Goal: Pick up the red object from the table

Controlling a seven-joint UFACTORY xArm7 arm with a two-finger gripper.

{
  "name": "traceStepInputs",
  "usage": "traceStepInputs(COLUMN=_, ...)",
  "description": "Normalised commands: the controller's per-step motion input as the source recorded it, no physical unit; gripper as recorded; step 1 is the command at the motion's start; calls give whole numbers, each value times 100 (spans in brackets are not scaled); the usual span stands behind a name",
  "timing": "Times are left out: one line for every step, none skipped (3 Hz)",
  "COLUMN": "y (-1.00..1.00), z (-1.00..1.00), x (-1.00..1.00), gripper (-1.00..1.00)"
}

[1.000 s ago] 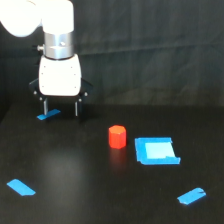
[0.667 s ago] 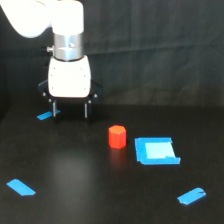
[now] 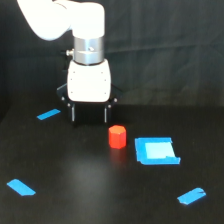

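Red object, a small red-orange stubby block [image 3: 117,137], sits upright on the wide matte black table [image 3: 90,195], just beside the blue square patch with the pale centre [image 3: 156,150] on the exterior view's right, apart from it by a thin dark gap. And the white arm's gripper [image 3: 89,115] hangs above and behind the block, off toward the exterior view's left, its two dark fingers spread wide with nothing between them. So this looks like the approach step: no contact, nothing lifted. The next move, by my reckoning, calls for sliding toward the exterior view's right and forward until the block sits between the spread fingers, then dropping low and squeezing. The blue patch is close on one side, so a finger may land on it. Thin blue tape strips [image 3: 48,114] lie well apart and shouldn't interfere.
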Motion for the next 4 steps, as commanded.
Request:
traceStepInputs(y=-49, z=-26, x=72, gripper=95)
traceStepInputs(y=-70, z=-12, x=44, gripper=94)
traceStepInputs(y=-61, z=-12, x=19, gripper=90)
traceStepInputs(y=-57, z=-18, x=17, gripper=99)
